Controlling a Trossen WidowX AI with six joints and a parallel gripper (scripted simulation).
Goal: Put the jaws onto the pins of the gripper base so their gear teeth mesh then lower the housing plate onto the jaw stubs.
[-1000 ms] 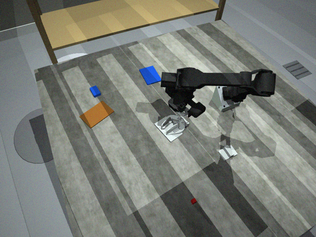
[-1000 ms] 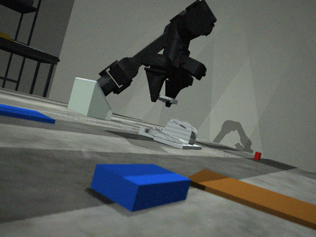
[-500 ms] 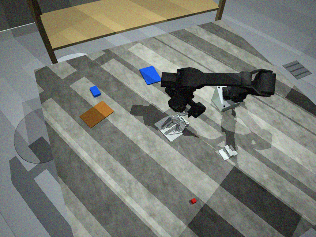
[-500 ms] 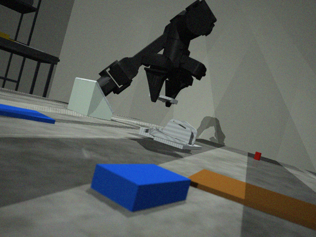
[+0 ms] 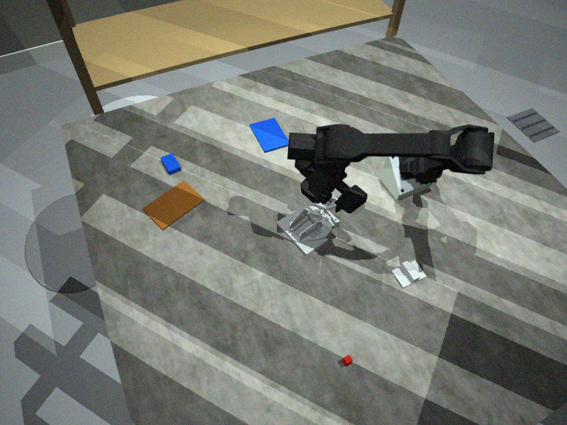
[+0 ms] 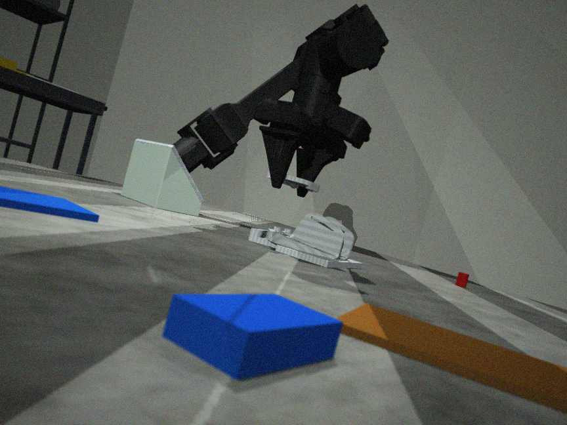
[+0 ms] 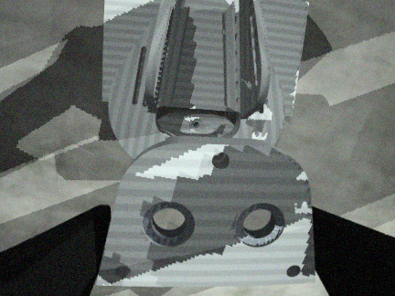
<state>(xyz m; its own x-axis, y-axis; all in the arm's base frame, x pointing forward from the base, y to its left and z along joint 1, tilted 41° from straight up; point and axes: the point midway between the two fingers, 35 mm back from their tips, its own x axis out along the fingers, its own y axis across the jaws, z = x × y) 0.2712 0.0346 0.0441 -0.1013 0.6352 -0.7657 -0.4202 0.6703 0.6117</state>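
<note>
My gripper is shut on the grey-white housing plate, whose two large holes show in the wrist view. A fingertip stands at either side of it. The plate hangs above the rear part of the gripper base, without touching it. The two jaws stand on the base as a pair of upright, ribbed pieces. Two small stubs rise behind them. In the wrist view the plate covers the stubs and the gear teeth, so I cannot see whether the teeth mesh.
A blue slab, a blue block and an orange slab lie on the table. A small white slotted part and a red cube lie elsewhere. The arm's pale wedge mount stands behind.
</note>
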